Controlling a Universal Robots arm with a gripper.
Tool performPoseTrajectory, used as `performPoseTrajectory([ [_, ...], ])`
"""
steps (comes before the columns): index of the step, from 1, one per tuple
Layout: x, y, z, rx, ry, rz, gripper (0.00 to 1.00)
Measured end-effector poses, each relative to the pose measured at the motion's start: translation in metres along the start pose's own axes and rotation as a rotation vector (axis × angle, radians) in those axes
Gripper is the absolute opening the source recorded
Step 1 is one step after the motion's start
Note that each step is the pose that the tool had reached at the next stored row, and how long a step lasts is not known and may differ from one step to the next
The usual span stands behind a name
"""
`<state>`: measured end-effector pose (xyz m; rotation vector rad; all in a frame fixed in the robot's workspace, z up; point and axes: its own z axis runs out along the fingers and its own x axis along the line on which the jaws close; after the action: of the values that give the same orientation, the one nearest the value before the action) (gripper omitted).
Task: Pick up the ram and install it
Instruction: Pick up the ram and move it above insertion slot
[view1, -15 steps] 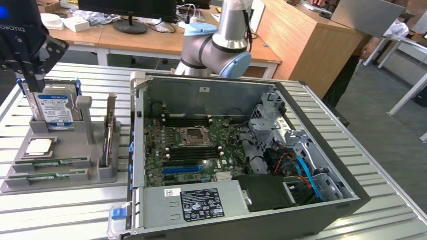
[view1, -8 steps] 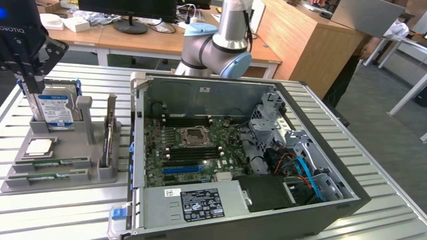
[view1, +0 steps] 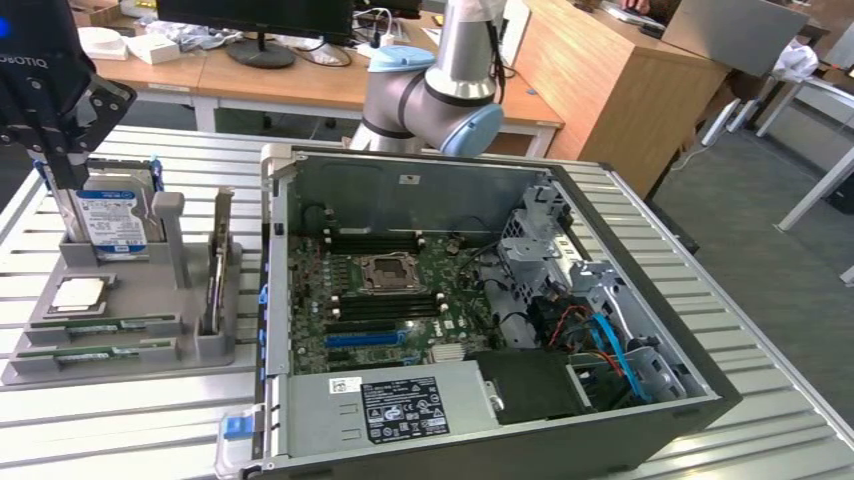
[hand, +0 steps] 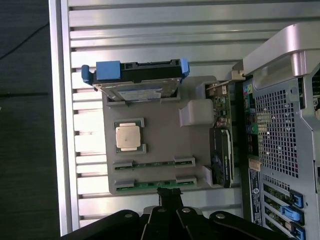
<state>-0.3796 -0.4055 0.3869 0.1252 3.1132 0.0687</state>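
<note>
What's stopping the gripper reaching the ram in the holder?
Likely nothing: the ram sticks lie uncovered in the grey holder, with the gripper hovering above it. Its jaws are shut, though.

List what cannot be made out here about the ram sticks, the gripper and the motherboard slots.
1. Wrist view: the shut gripper covers the middle of one ram stick; contact cannot be told.
2. Exterior view: the gripper hides part of the hard drive; the picture's edge cuts off the gripper's body.
3. Exterior view: the motherboard's memory slots are too small to tell filled from empty.
</note>
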Motion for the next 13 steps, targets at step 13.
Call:
performPoseTrajectory([
  [13, 0.0, 0.0, 0.0, -0.0002, 0.0004, -0.008, 0.1],
])
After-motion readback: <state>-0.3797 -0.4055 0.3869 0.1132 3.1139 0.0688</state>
